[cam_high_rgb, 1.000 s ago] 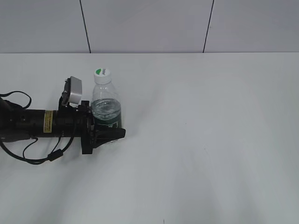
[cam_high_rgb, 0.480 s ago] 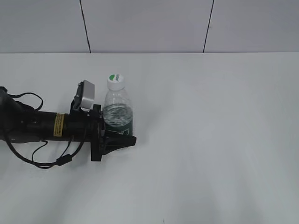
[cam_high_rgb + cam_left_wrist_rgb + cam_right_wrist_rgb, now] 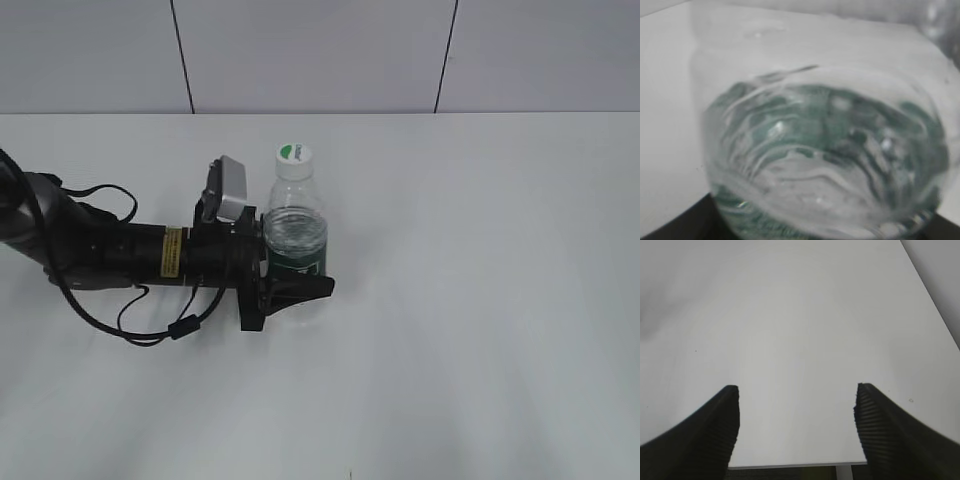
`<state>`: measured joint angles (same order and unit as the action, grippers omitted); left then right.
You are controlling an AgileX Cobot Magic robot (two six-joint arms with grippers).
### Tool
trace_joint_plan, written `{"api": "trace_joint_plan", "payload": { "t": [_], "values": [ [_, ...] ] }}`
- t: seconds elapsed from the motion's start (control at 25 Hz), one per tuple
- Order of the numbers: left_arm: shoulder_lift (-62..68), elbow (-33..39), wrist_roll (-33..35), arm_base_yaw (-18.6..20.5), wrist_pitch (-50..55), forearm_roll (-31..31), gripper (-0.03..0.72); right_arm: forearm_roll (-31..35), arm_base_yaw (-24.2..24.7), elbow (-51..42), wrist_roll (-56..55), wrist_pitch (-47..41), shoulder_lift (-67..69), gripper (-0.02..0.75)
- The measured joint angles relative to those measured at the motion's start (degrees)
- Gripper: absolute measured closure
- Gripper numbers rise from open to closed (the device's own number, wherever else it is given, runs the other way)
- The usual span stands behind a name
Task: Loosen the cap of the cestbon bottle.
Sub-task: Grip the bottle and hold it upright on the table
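The cestbon bottle stands upright left of the table's middle. It is clear and ribbed, with a dark green label band low down and water inside. Its white cap with a green patch sits on top, and nothing touches it. My left gripper reaches in level from the left and is shut on the bottle's lower half at the label. In the left wrist view the bottle fills the picture, blurred. My right gripper is open over bare table with nothing between its ribbed black fingers. It does not show in the exterior view.
The white table stretches to the right of the bottle and towards the front. A grey panelled wall closes the back. A black cable loops under my left arm. The table's near edge shows below my right gripper.
My left arm has carried the upright bottle to the right across the table, with the grip unchanged. The cap has stayed on the bottle.
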<state>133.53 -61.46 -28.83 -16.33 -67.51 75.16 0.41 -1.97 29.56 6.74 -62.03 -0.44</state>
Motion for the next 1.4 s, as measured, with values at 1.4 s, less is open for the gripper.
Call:
{"api": "trace_joint_plan", "payload": {
  "t": [1.4],
  "values": [
    [0.0,-5.1,-1.1,-6.0,1.6,-1.4,0.26,2.9,0.0,7.4,-3.7,0.0,17.9,0.192]
  ]
}}
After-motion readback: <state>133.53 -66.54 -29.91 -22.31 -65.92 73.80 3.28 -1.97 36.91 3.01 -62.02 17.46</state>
